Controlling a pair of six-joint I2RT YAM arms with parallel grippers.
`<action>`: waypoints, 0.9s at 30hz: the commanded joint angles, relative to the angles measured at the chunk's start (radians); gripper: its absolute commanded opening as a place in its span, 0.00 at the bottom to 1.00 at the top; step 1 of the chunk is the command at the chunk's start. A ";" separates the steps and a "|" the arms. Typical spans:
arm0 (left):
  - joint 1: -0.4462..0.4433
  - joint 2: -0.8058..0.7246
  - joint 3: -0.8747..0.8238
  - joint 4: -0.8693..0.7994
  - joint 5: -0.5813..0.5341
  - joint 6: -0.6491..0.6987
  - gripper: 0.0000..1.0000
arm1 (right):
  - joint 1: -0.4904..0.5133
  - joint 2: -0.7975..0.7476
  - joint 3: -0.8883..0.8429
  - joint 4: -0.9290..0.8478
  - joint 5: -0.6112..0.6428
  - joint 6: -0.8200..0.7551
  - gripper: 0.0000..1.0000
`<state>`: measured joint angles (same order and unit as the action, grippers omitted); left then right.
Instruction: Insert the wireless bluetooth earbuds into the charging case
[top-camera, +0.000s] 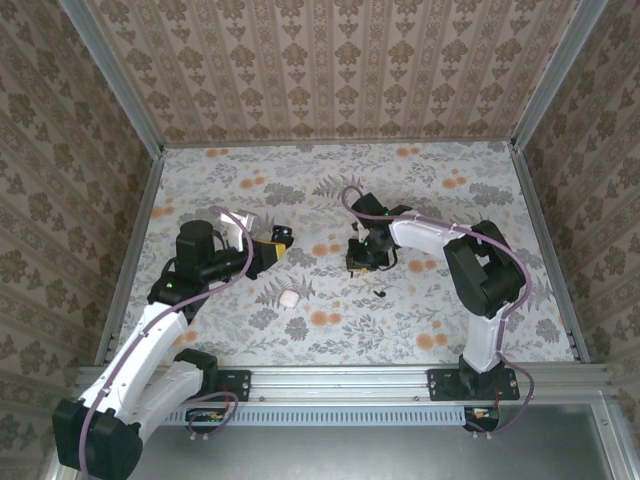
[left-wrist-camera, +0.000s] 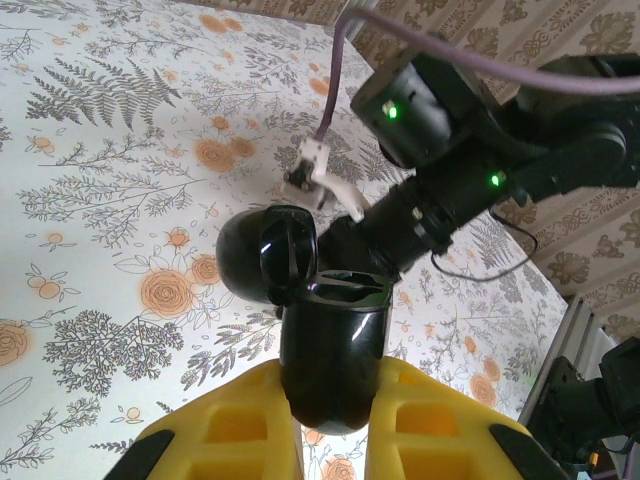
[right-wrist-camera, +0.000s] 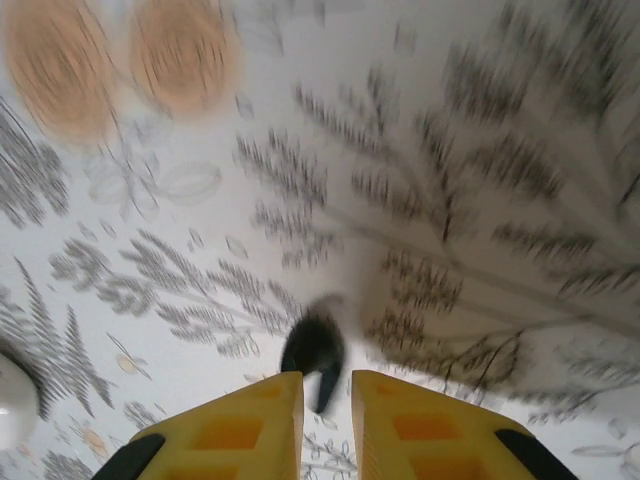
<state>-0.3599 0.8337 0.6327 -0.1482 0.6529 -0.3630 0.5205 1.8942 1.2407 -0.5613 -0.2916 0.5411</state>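
- The left end effector (top-camera: 277, 246) (left-wrist-camera: 335, 368) hangs over the left half of the floral-patterned worktop (top-camera: 430, 205), with its yellow fingers (left-wrist-camera: 230, 420) pressed against a glossy black rounded charging case (left-wrist-camera: 335, 345) (top-camera: 283, 235).
- The case is held clear of the worktop. Its hinged lid (left-wrist-camera: 262, 255) is flipped open and leans to the left in the left wrist view, leaving the top of the body exposed.
- The right end effector (top-camera: 363, 258) (right-wrist-camera: 327, 378) is low over the middle of the worktop, well apart from the left one.
- Its yellow fingers (right-wrist-camera: 240, 420) are drawn close together, with a tiny black wireless earbud (right-wrist-camera: 314, 345) on the worktop just beyond their tips. This view is blurred, so the bud's detail cannot be made out.
- A small dark speck (top-camera: 381, 292) lies on the worktop just in front of the right end effector. It is the same earbud.
- A white rounded pebble-like object (top-camera: 290, 298) (right-wrist-camera: 8, 400) rests on the worktop between the two arms, nearer the left one.
- The black right arm (left-wrist-camera: 450, 160), with green lights lit, is seen beyond the open case in the left wrist view.
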 joint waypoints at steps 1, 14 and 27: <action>-0.008 -0.018 -0.008 0.015 -0.004 -0.004 0.00 | -0.014 0.031 0.072 -0.046 0.007 -0.038 0.21; -0.008 0.008 -0.004 0.024 -0.029 0.001 0.00 | -0.013 -0.049 0.016 -0.059 -0.021 -0.065 0.22; -0.011 -0.004 -0.020 0.025 -0.039 -0.022 0.00 | 0.071 0.044 0.129 -0.179 0.108 -0.097 0.26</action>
<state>-0.3641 0.8425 0.6281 -0.1471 0.6228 -0.3672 0.5755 1.9068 1.3304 -0.6693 -0.2485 0.4656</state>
